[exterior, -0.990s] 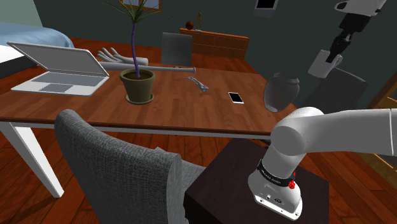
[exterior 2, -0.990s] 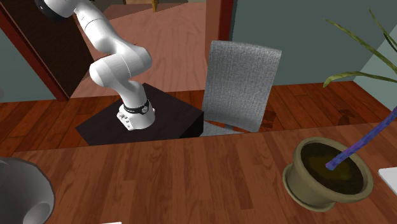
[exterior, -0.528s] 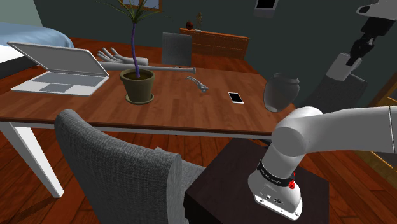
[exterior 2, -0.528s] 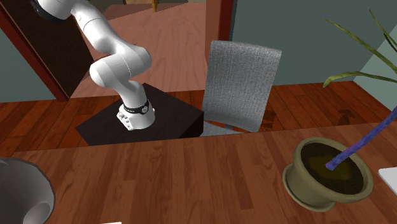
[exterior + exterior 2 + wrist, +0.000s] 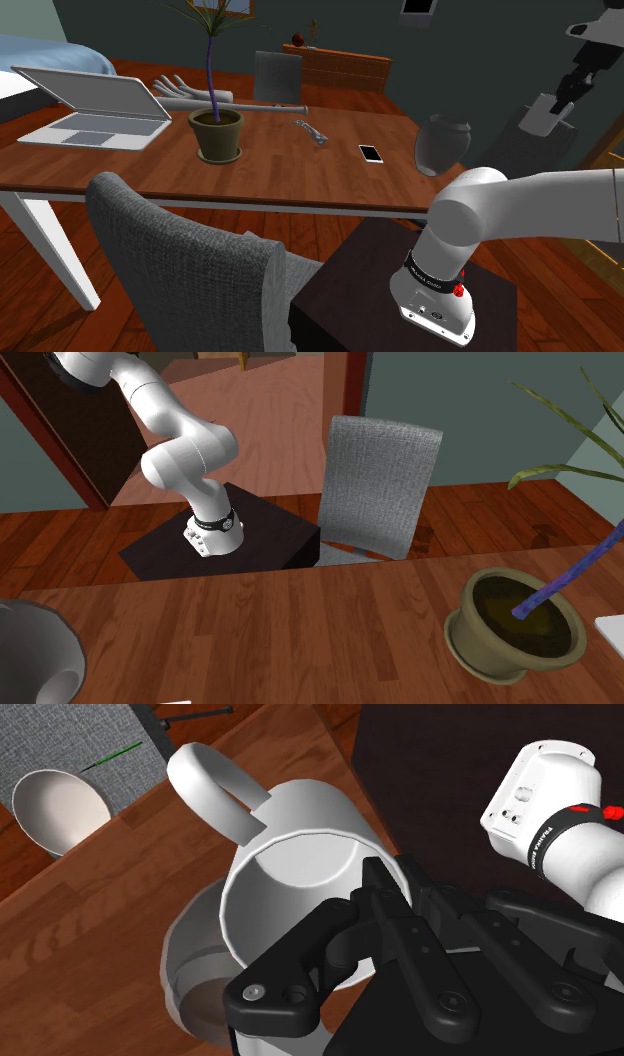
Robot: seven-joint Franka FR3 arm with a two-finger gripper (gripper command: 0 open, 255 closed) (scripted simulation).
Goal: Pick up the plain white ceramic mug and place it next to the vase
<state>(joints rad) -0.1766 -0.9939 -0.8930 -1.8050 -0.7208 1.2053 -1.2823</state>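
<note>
Shoulder view: on the wooden table [image 5: 300,165] stands the grey vase [image 5: 443,143]. The white mug [image 5: 545,117] hangs in the gripper [image 5: 556,100], high up, off to that view's right of the vase.

Second exterior view: the arm rises off the stand [image 5: 250,542].

Wrist view: the fingers [image 5: 372,884] are nearly closed, pinching the mug's wall at the rim.

The carry seems under way; next, the mug needs lowering onto bare table beside the vase.
</note>
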